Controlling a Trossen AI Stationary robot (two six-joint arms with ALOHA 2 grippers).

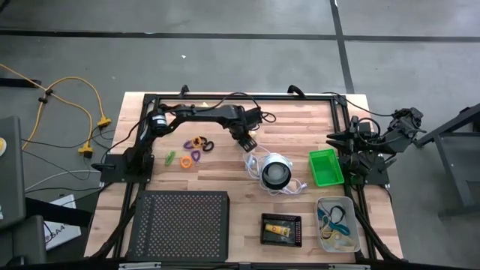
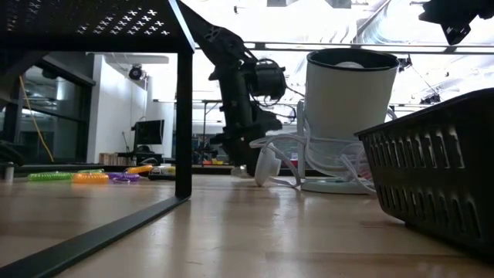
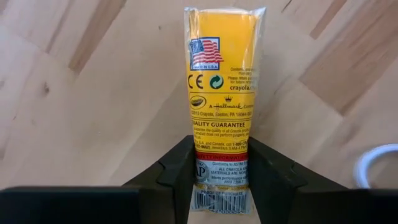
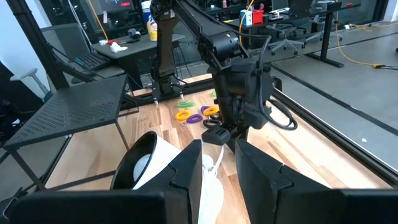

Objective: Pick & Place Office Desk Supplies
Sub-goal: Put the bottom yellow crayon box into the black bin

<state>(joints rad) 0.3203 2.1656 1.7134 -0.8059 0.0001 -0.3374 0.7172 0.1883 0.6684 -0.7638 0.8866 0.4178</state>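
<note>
A yellow-and-white pack (image 3: 222, 93) is held just over the wooden table, and my left gripper (image 3: 219, 186) stands over its barcode end, shut on it. In the high view this gripper (image 1: 246, 142) is at the table's middle, next to the round white-and-black object (image 1: 276, 172). Purple, orange and brown loops (image 1: 198, 144) and green and orange ones (image 1: 178, 159) lie to its left. My right gripper (image 4: 219, 168) waits open and holding nothing at the table's right edge. My left gripper pinches the pack's barcode end (image 3: 221, 174) between its two fingers, one on each long edge. The fingers come from above, pointing steeply down, and lie across the pack. The pack is just off the table, its other end stretching away from the fingers.
A green tray (image 1: 325, 166) stands at the right. A black tray (image 1: 281, 229) with a yellow pack and a clear tray (image 1: 337, 225) with cords stand at the near right. A black mesh stand (image 1: 180, 225) fills the near left. A white cord (image 1: 255, 159) loops beside my left gripper.
</note>
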